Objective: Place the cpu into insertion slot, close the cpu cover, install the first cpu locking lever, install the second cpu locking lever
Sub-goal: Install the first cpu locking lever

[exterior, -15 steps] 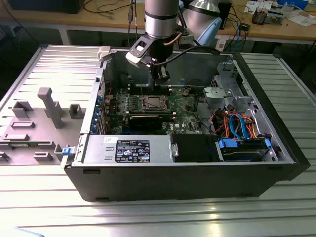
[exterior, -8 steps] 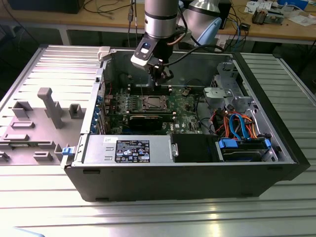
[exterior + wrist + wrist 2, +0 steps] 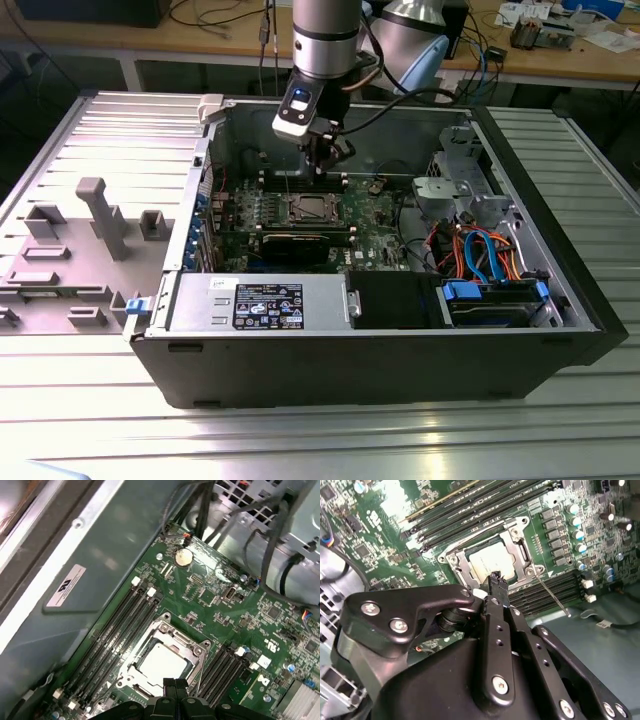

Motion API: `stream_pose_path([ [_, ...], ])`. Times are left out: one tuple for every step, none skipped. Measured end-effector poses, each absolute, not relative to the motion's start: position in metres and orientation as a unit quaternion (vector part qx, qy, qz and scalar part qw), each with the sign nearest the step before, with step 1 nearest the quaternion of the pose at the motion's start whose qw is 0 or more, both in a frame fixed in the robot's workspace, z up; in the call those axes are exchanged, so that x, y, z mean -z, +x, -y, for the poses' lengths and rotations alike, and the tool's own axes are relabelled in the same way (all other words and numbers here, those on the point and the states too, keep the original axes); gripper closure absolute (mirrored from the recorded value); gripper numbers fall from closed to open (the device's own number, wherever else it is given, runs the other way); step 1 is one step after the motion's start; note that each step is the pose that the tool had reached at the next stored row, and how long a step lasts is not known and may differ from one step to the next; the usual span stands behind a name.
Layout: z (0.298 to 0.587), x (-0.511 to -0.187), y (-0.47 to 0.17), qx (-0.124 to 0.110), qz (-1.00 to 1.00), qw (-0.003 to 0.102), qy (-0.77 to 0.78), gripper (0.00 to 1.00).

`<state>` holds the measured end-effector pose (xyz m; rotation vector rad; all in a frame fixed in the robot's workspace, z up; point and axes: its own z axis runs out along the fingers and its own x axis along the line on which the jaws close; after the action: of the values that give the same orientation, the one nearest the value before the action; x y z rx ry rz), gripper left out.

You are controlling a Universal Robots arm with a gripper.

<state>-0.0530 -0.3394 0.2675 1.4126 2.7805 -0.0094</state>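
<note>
1. An open computer case was seen lying on a ribbed metal table, in the middle of the exterior view.
2. A grey power supply with a dark label was set along the case's lower edge, toward the exterior view's left.
3. A blue drive caddy was placed toward the exterior view's lower right, with orange and blue cables above it.
4. A grey moulded tray was laid at the exterior view's left.
5. Long black memory slots were mounted on a green motherboard, as shown in the second wrist view.
6. A round coin battery was seated on the board, and a white label was stuck to the case wall, as shown in the first wrist view.
</note>
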Motion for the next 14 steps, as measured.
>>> stream_pose_path([
  [0.3394,-0.2674,-0.053,0.003,-0.895,0.011,0.446,0.89],
  [0.3394,-0.2675,-0.053,0.003,-0.896,0.011,0.444,0.89],
  [0.3394,-0.2675,-0.053,0.003,-0.897,0.011,0.442,0.89],
  [0.3394,-0.2675,-0.053,0.003,-0.897,0.011,0.441,0.89],
  [0.3394,-0.2675,-0.0531,0.003,-0.897,0.011,0.441,0.89],
  [0.3394,-0.2675,-0.0531,0.003,-0.898,0.011,0.441,0.89],
  [0.3394,-0.2675,-0.0531,0.003,-0.898,0.011,0.44,0.89],
  [0.3394,-0.2675,-0.0531,0.003,-0.898,0.011,0.439,0.89],
  [0.3394,-0.2675,-0.0531,0.003,-0.899,0.011,0.438,0.89],
  [0.3394,-0.2675,-0.0531,0.003,-0.899,0.011,0.438,0.89],
  [0.3394,-0.2675,-0.0531,0.003,-0.899,0.011,0.437,0.89],
  [0.3394,-0.2675,-0.0531,0.003,-0.9,0.011,0.437,0.89],
  [0.3394,-0.2675,-0.0531,0.003,-0.9,0.011,0.436,0.89],
  [0.3394,-0.2675,-0.0531,0.003,-0.9,0.011,0.436,0.89],
])
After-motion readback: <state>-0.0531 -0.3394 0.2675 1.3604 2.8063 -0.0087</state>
